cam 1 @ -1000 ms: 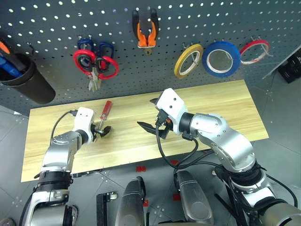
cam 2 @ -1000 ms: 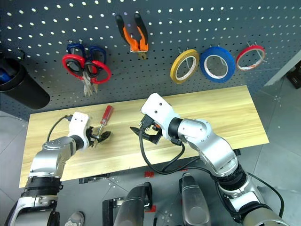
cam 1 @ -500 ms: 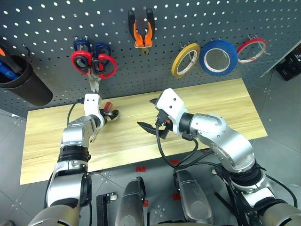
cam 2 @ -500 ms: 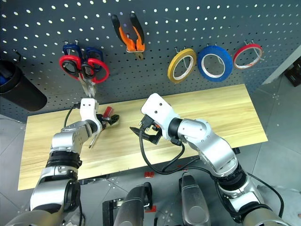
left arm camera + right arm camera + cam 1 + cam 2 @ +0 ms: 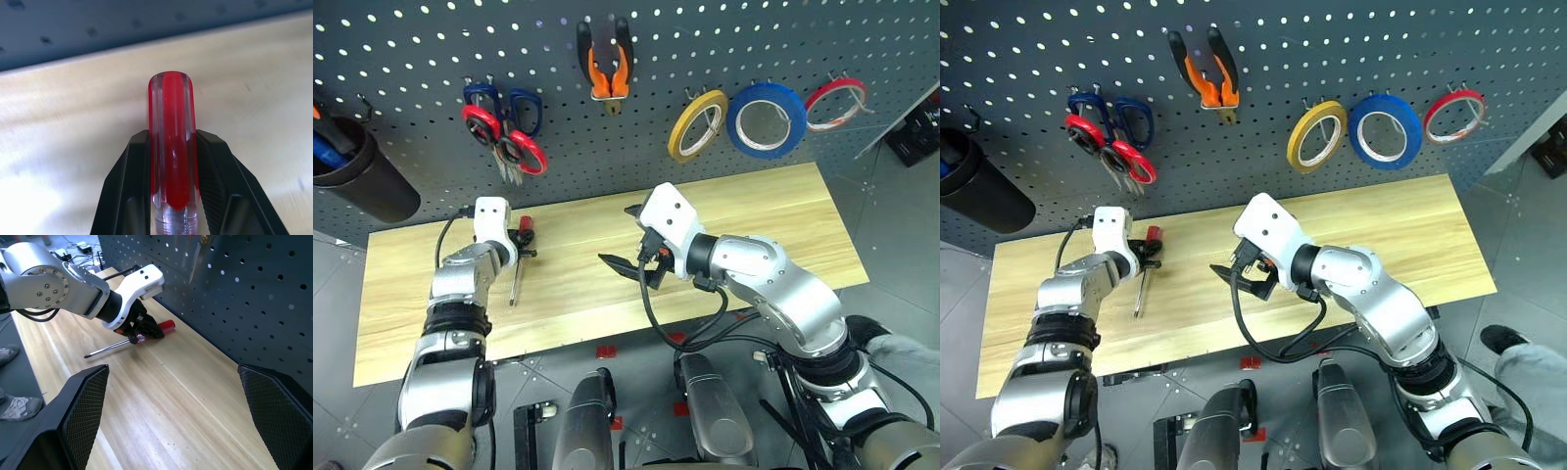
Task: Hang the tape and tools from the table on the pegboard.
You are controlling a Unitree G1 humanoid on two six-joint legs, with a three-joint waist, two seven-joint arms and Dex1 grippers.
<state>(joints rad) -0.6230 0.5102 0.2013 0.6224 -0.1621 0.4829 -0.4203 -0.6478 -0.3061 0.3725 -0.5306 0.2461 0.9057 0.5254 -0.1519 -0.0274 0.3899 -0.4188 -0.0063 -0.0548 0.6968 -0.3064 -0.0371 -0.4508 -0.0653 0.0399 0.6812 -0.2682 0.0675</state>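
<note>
— Left gripper (image 5: 522,238) first, from the head camera: what is it doing?

— Its black fingers are pressed on the red handle of the screwdriver (image 5: 518,266), which lies on the table (image 5: 783,220) near the back edge at the robot's left. The handle end points toward the pegboard (image 5: 431,59); the thin metal shaft runs out behind the fingers toward the front edge, resting on the wood.

— And the right gripper (image 5: 631,262)?

— It hangs over the middle of the table with its fingers spread wide and nothing between them, well apart from the screwdriver.

— What is on the board?

— The pliers (image 5: 606,61) hang at the top centre, the red-and-blue scissors (image 5: 503,122) to their left. The yellow roll (image 5: 697,124), the blue tape (image 5: 767,119) and the thin red roll (image 5: 835,102) hang in a row on the right. The black cup (image 5: 360,176) sits at the far left.

— Left wrist camera?

— The two fingertips (image 5: 134,166) clamp the clear-and-red handle from either side, touching it. The rounded end of the handle sticks out past them, toward the foot of the pegboard, with the wood underneath.

— Right wrist camera?

— Its own two fingers (image 5: 83,416) stand far apart at the picture's sides. Between them, farther along the table, the left gripper closes on the red handle just beside the pegboard, and the shaft lies flat, pointing away from the board.
</note>
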